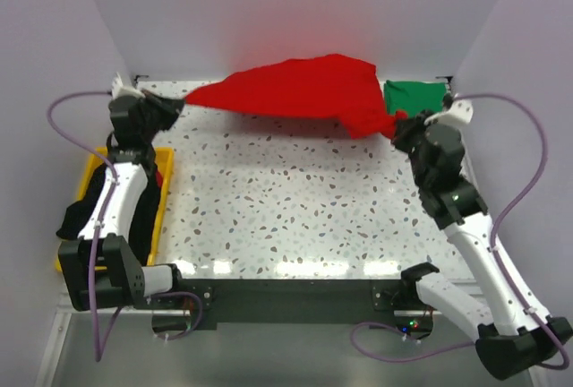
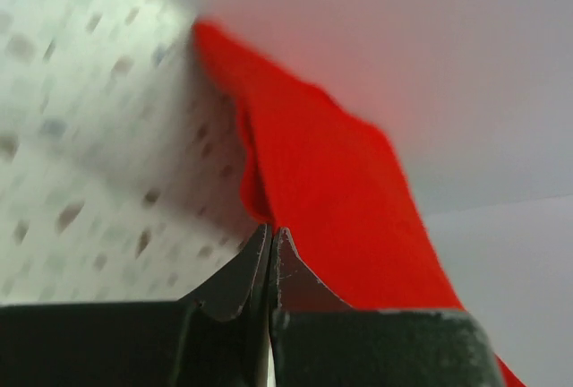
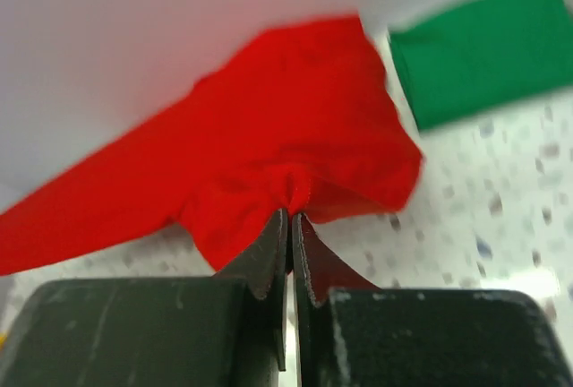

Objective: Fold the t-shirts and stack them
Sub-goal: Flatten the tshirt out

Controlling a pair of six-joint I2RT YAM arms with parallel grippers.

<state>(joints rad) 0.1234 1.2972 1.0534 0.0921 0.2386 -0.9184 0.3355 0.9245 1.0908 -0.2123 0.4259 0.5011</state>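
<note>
Fingers first: my left gripper [image 2: 270, 233] is clamped on one end of the red t-shirt [image 1: 295, 91], and my right gripper [image 3: 291, 219] is pinched tight on the other end. The shirt's stretched between them along the far edge of the speckled table [image 1: 286, 208]. Green t-shirt [image 1: 414, 98] sits folded at the table's far right corner. Black cloth [image 1: 150, 208] is in a yellow bin [image 1: 91, 165] off the table's left edge.

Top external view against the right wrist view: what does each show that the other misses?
Only the top external view: the left pincer gripping the other end of the red t-shirt, and a yellow bin holding black cloth. Only the right wrist view: the right pincer seen close, tips shut on bunched red cloth. Both: the red t-shirt, the green t-shirt and the speckled table.
</note>
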